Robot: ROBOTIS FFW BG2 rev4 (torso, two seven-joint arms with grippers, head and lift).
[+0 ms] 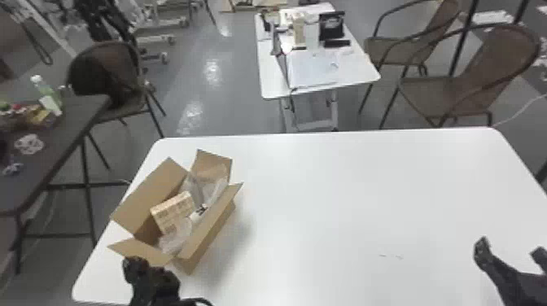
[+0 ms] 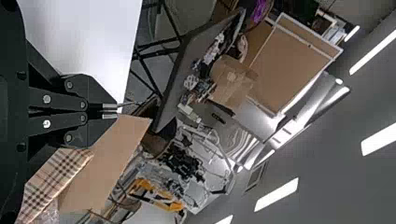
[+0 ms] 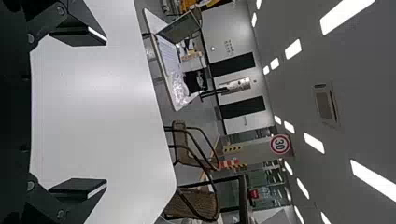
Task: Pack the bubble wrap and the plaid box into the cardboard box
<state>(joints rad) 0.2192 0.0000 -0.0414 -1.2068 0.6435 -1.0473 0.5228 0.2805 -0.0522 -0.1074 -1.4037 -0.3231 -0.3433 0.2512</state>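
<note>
Evidently packed: plaid box [image 1: 175, 208] and bubble wrap [image 1: 174, 241] inside the cardboard box [image 1: 203, 245].
Head view: cardboard box at nine o'clock on the table [image 1: 346, 195], flaps [image 1: 152, 191] open; plaid box tilted, bubble wrap presumably cushioning. Left wrist view: left fingers [image 2: 109, 106] clenched just beside a flap, perhaps positioned for folding; contact undetermined. Right wrist view: right fingers [image 3: 77, 37] released, spread; a round sign [image 3: 280, 144] bears print.

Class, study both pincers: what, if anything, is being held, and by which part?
Nothing appears held. The left pincer is shut near a cardboard flap, with nothing visible between its tips; the right pincer is open and empty.
</note>
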